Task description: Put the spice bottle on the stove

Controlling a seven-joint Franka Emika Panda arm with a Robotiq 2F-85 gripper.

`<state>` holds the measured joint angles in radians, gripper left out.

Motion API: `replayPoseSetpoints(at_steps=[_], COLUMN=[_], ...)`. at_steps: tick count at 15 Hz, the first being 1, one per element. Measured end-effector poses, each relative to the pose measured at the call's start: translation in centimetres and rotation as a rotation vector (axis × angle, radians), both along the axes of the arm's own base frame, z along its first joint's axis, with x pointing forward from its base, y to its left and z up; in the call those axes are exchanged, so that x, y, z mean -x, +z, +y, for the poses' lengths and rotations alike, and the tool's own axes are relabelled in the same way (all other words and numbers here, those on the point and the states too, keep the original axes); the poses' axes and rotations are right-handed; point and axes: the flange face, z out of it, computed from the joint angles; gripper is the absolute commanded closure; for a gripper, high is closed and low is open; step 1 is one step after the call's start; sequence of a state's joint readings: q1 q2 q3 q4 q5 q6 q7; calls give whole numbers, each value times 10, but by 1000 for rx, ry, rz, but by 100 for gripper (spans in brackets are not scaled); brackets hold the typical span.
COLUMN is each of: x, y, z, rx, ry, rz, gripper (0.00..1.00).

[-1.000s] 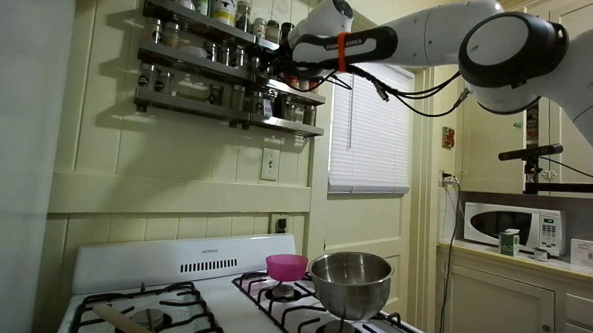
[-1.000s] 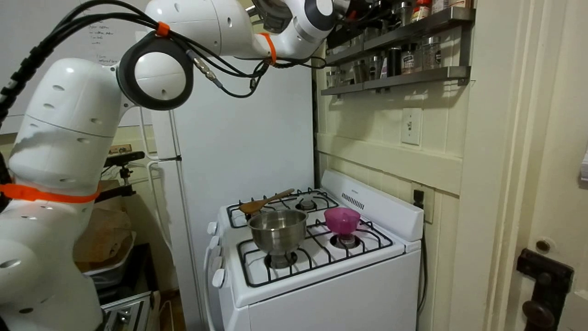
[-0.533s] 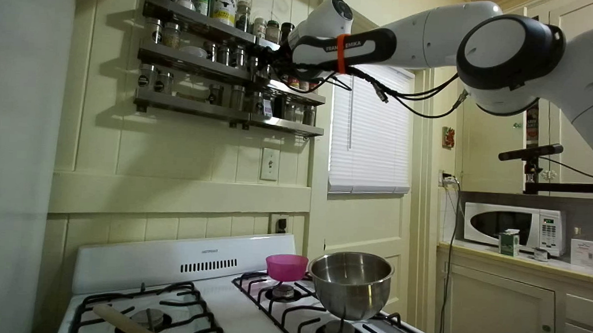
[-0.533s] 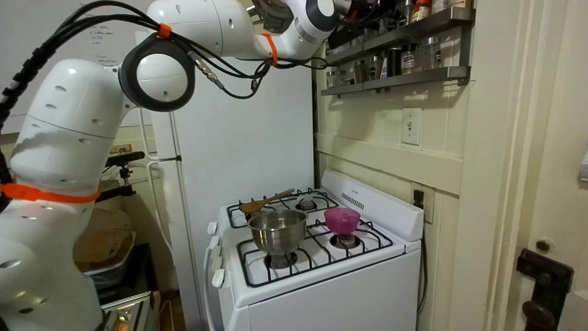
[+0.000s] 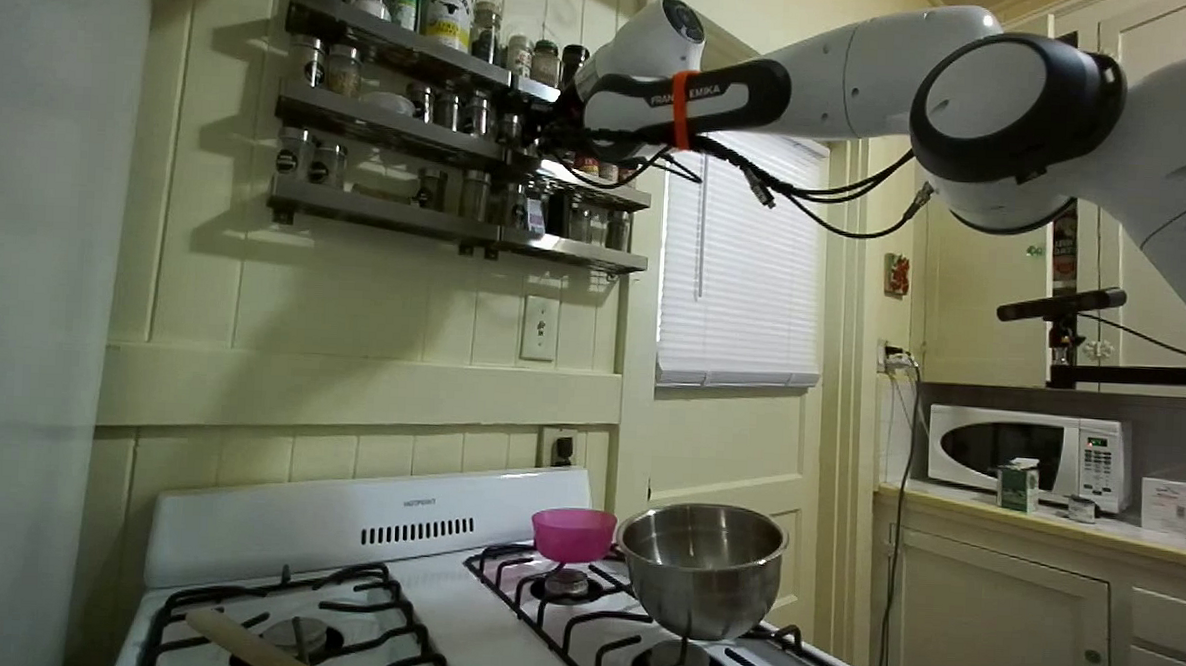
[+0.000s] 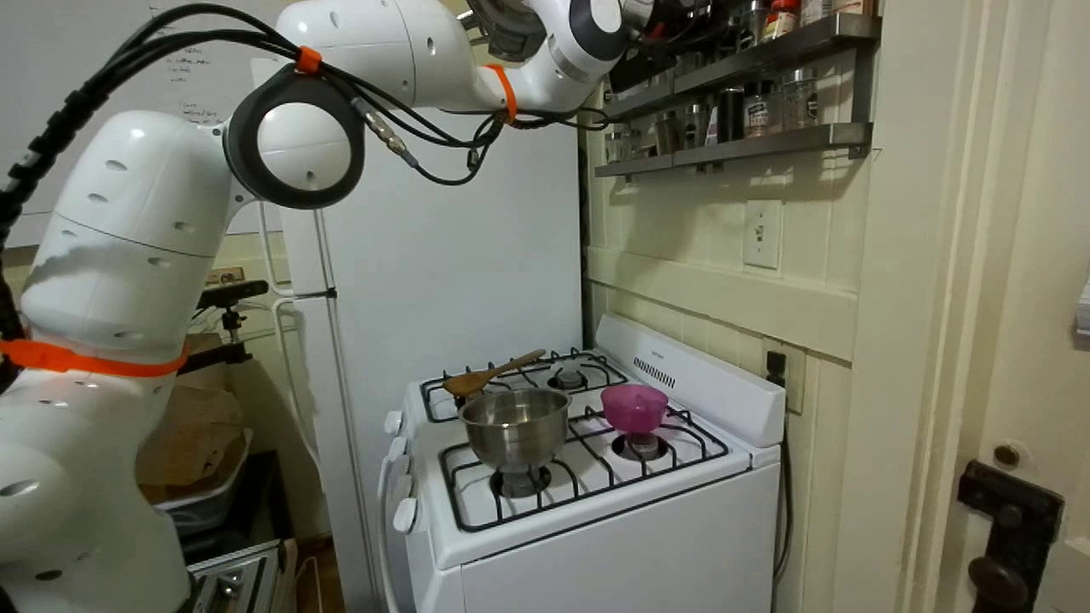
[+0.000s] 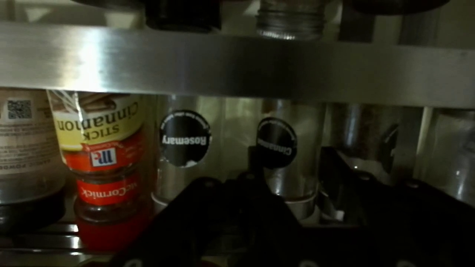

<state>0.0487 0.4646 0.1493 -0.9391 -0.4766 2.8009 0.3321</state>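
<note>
The wrist picture stands upside down. The spice bottle, a clear jar (image 7: pixel 302 163) with a round black Cinnamon label, stands on a shelf. My gripper (image 7: pixel 292 155) has one dark finger on each side of it; it is still closing and not yet shut on it. In both exterior views the fingers and jar are lost in shadow at the middle of the shelves. The white gas stove (image 5: pixel 455 627) with black grates stands below; it also shows in an exterior view (image 6: pixel 630 536).
A metal shelf rail (image 7: pixel 222 63) crosses before the jars. A Rosemary jar (image 7: pixel 185 181) and a red-capped cinnamon stick bottle (image 7: pixel 100 137) stand beside it. On the stove are a steel bowl (image 5: pixel 699 583), a pink bowl (image 5: pixel 572 535) and a wooden spoon (image 6: pixel 468 383).
The arm's elbow and upper links have sunk slightly and shifted a little toward the shelf. The wrist has hardly moved. The stove and the things on it are unchanged.
</note>
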Motion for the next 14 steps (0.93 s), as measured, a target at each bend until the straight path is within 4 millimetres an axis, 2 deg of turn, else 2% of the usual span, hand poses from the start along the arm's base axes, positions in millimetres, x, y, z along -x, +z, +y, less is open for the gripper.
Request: replayPoseSetpoints(at_steps=[1, 2, 4, 5, 10, 12, 14], x=[0, 0, -1, -1, -6, -9, -12], y=[0, 0, 0, 0, -4, -8, -13], z=[0, 0, -1, -2, -8, -10, -11], rx=[0, 0, 0, -1, -2, -2, -3], ry=[0, 0, -1, -2, 11, 28, 45], rz=[0, 0, -2, -4, -49, -70, -81], gripper=[51, 42, 42, 38, 46, 44, 67])
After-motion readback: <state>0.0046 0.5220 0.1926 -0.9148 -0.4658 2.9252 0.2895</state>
